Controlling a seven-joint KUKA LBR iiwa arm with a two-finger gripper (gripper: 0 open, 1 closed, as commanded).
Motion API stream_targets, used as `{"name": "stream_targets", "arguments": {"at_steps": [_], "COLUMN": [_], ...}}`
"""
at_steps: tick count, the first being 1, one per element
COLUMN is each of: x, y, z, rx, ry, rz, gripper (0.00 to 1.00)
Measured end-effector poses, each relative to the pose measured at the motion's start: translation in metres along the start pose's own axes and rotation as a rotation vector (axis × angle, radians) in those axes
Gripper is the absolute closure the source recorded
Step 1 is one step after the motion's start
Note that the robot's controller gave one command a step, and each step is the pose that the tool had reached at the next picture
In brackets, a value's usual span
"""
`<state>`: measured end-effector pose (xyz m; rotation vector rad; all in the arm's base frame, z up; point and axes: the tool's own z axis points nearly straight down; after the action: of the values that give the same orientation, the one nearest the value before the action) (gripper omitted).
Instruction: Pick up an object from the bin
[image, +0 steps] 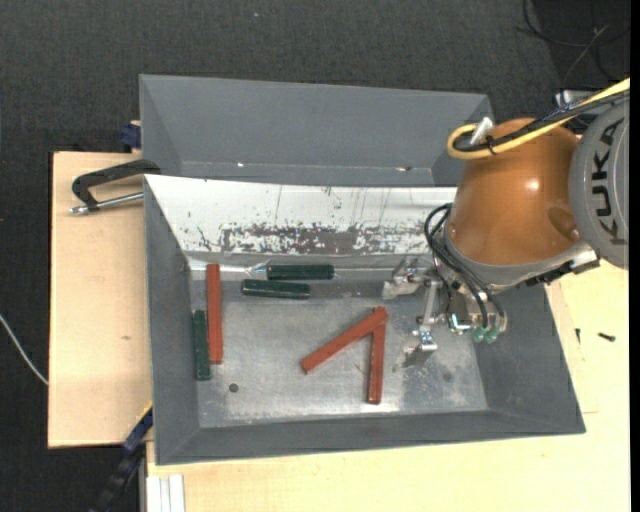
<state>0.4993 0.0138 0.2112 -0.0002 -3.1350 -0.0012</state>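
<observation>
By the left wall lie a red stick (213, 312) and a dark green stick (202, 345), with a pair of green sticks (300, 271) at the back. Mid-bin, a slanted red bar (343, 342) meets an upright red bar (376, 358), the likeliest pick. The jaws hang just right of it over bare bin floor (445, 382). I cannot tell whether they are open or closed, and nothing shows between them. Descending here could clip the bar's edge and push it aside.

The arm (525, 205) reaches in from the right, pincer (427, 338) pointing down.

Black lettering "KUK" — running vertically, on the grey arm link (603, 190), upper right
</observation>
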Motion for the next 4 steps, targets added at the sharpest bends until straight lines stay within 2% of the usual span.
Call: {"name": "stream_targets", "arguments": {"at_steps": [1, 2, 3, 4], "x": [-0.002, -0.021, -0.012, -0.012], "y": [0.000, 0.005, 0.003, 0.003], "z": [-0.004, 0.041, 0.135, 0.135], "rx": [0.000, -0.001, 0.000, 0.000], "ry": [-0.008, -0.013, -0.004, -0.004], "rz": [0.001, 0.069, -0.037, -0.037], "gripper": [0.00, 0.00, 1.00, 1.00]}}
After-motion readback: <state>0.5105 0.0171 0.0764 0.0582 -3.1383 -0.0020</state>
